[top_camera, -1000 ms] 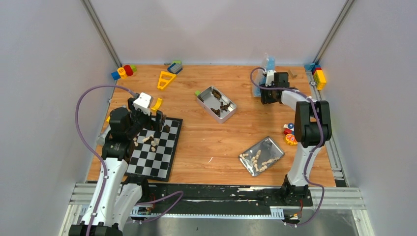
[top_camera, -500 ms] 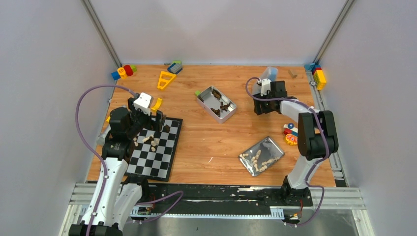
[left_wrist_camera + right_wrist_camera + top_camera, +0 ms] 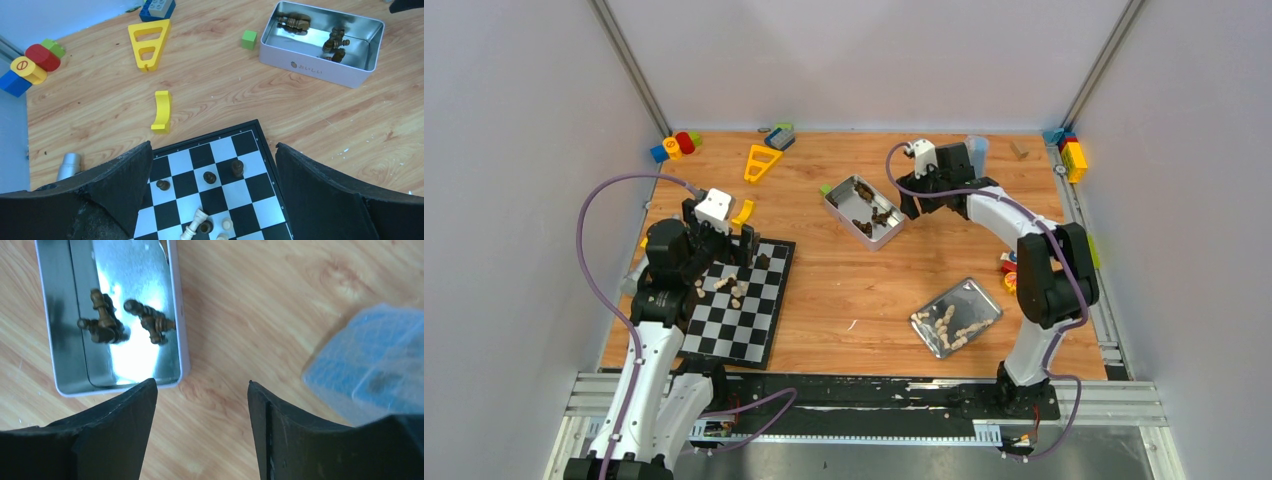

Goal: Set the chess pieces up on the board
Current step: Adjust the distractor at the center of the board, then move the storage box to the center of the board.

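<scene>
The board [image 3: 756, 338] [image 3: 226, 148] lies at the near left. Three dark chess pieces [image 3: 237, 167] stand upright near its far corner. A cream piece [image 3: 195, 224] lies toppled beside other cream ones [image 3: 730, 288]. My left gripper [image 3: 721, 232] [image 3: 212, 146] hovers open over that corner with nothing between its fingers. More dark pieces [image 3: 150, 320] [image 3: 879, 215] lie in a metal tin [image 3: 178, 315] [image 3: 895, 231] [image 3: 320, 72]. My right gripper [image 3: 921, 205] [image 3: 201, 384] is open and empty over bare wood, just beside the tin's right edge. Cream pieces [image 3: 949, 325] lie in a metal tray [image 3: 980, 290].
A translucent blue container [image 3: 370, 365] [image 3: 977, 150] stands right of my right gripper. A yellow triangle [image 3: 147, 42], a yellow arc [image 3: 162, 111] and a green cube [image 3: 249, 39] lie beyond the board. Toy blocks sit at the back left [image 3: 676, 146], back right [image 3: 1072, 152] and right edge [image 3: 1012, 275].
My right arm has swung left from the back right to the tin with dark pieces, and its jaws have spread wider. The left arm has not moved.
</scene>
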`<action>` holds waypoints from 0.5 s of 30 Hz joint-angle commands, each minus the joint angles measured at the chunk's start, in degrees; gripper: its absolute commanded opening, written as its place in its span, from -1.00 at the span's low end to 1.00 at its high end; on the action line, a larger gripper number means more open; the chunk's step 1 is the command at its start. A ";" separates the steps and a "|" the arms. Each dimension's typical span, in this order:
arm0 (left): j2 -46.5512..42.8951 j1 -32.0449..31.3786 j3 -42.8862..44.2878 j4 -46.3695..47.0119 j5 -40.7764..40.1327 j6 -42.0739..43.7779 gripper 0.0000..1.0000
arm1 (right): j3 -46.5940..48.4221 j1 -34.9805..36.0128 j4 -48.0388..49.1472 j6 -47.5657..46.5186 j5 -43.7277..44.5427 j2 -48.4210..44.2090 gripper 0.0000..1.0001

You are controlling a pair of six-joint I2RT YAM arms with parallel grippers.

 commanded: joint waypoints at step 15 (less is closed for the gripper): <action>-0.85 -0.11 0.62 1.76 -1.05 1.15 1.00 | 13.03 4.29 -2.40 0.77 0.54 14.53 -0.20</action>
